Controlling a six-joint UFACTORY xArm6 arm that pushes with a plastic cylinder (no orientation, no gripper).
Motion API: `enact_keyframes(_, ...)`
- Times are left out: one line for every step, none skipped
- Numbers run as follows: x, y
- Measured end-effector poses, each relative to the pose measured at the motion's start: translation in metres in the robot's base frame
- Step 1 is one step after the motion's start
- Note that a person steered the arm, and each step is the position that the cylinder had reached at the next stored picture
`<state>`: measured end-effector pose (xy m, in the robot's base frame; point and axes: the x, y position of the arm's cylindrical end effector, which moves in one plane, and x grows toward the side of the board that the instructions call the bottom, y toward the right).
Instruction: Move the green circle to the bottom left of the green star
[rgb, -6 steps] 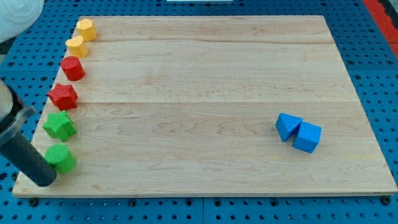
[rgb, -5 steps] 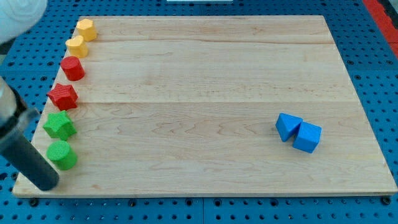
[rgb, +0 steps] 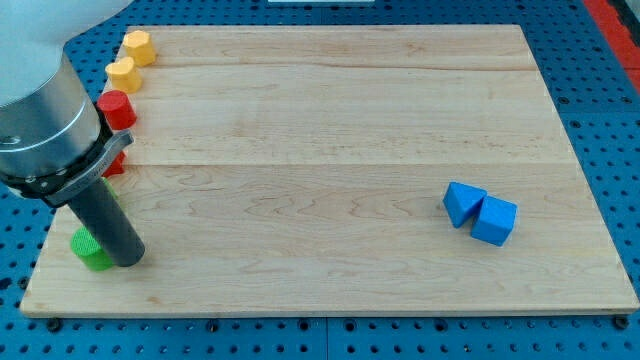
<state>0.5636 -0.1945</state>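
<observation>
Nearest the view's bottom left, my tip (rgb: 128, 262) rests on the wooden board (rgb: 330, 200), touching or just beside the right side of the green circle (rgb: 88, 250), which peeks out from behind the rod as a small ribbed green shape close to the board's left edge. There are no fingers on this arm, only the straight dark rod (rgb: 108, 226), so nothing is held; the tip merely stands against the circle. The rod and the broad grey metal body above it (rgb: 42, 120) stand in the way of the left column of blocks: only a sliver of the green star can be seen at the rod's right edge, the rest being hidden behind the rod, so I cannot tell how the circle lies relative to it. Just above, only a sliver of a red block (rgb: 115, 165) shows at the arm's right edge, its shape not readable. Further up the left edge stand a red cylinder-like block (rgb: 118, 108), then a yellow heart-like block (rgb: 122, 72), then a yellow block (rgb: 138, 46) near the top left corner. Well apart, toward the view's right, two blue blocks touch each other: an angular one (rgb: 463, 203) and a cube (rgb: 495, 220). The board is pale, grained wood lying on a blue perforated table (rgb: 600, 120).
</observation>
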Motion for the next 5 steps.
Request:
enact_keyframes(0.0, 0.005)
enact_keyframes(0.0, -0.02)
enact_keyframes(0.001, -0.018)
enact_keyframes(0.04, -0.013)
enact_keyframes(0.054, -0.045)
